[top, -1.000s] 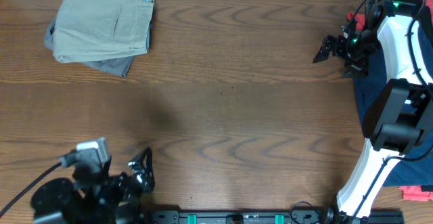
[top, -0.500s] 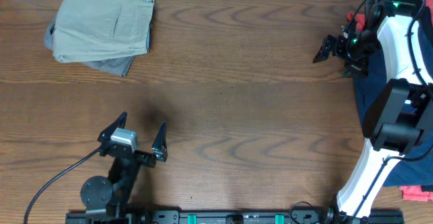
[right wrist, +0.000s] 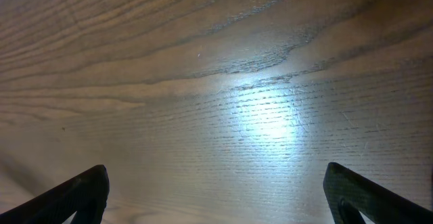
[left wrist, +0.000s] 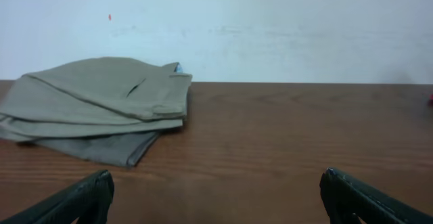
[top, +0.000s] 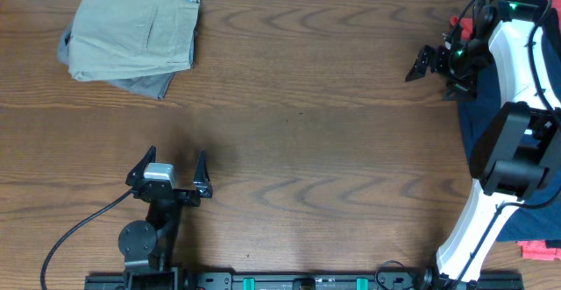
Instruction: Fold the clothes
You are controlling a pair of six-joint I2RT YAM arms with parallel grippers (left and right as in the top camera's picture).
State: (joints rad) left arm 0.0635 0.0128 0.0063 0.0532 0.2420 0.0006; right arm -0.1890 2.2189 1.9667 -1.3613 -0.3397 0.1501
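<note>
Across the wooden table point(top: 307, 150), a dark navy pair of shorts point(top: 467, 123) lies at the right edge. At the far left corner, folded khaki shorts point(top: 131, 31) rest on a grey-olive pair point(top: 145, 84). The left gripper point(top: 171, 166) hovers near the front edge, jaws spread and empty. The right gripper point(top: 434, 75), beside the navy pair, is likewise spread wide.

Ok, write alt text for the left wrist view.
Folded khaki shorts lie stacked on a grey-olive pair at the far left of the table, by a white wall. The open left gripper frames the bottom corners, holding nothing.
</note>
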